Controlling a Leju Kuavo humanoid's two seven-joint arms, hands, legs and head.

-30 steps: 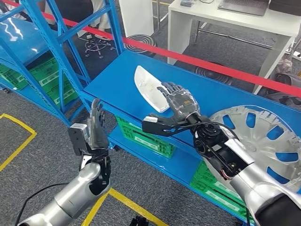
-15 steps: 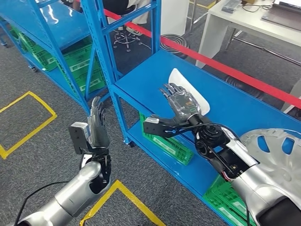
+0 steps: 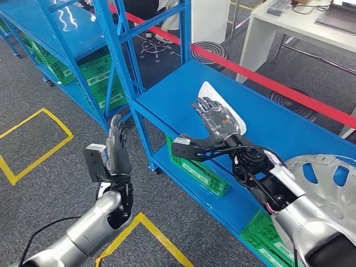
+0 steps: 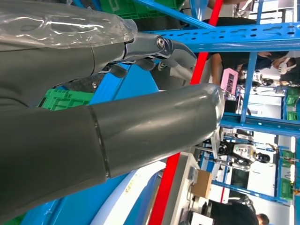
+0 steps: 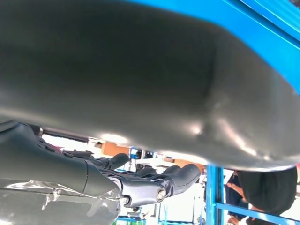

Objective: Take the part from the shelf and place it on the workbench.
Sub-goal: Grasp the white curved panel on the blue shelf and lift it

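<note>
Grey carpet with yellow floor tape (image 3: 38, 158) runs beside a blue metal shelf (image 3: 176, 94), a red strip (image 3: 268, 82) along its far edge. The part (image 3: 233, 114) — a smooth white curved shell — lies on the shelf top under the right hand (image 3: 214, 119), fingers spread, contact unclear. The left hand (image 3: 117, 149) hangs spread over carpet. A silver hubcap (image 3: 331, 189) sits nearby.
</note>
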